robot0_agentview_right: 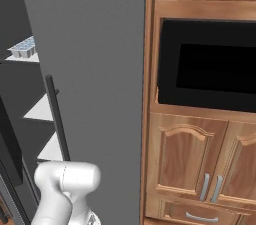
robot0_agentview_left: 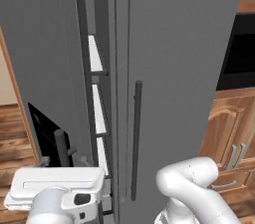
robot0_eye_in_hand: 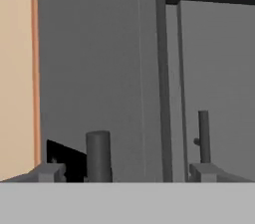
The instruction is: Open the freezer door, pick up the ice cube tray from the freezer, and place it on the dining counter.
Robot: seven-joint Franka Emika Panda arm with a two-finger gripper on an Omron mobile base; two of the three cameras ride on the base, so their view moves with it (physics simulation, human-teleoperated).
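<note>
1. My gripper [robot0_eye_in_hand: 127, 172] stands wide apart, clamped on nothing, its blocky grey tips either side of the round dark bar handle [robot0_eye_in_hand: 98, 156].
2. The freezer door [robot0_agentview_left: 47, 68], a smooth matte grey slab with a black rectangular panel [robot0_agentview_left: 44, 133], hangs partly open.
3. Inside the freezer [robot0_agentview_right: 25, 114], flat white shelves [robot0_agentview_left: 99, 113] are stacked.
4. The ice cube tray [robot0_agentview_right: 22, 47], pale with blue cells, sits on an upper shelf.
</note>
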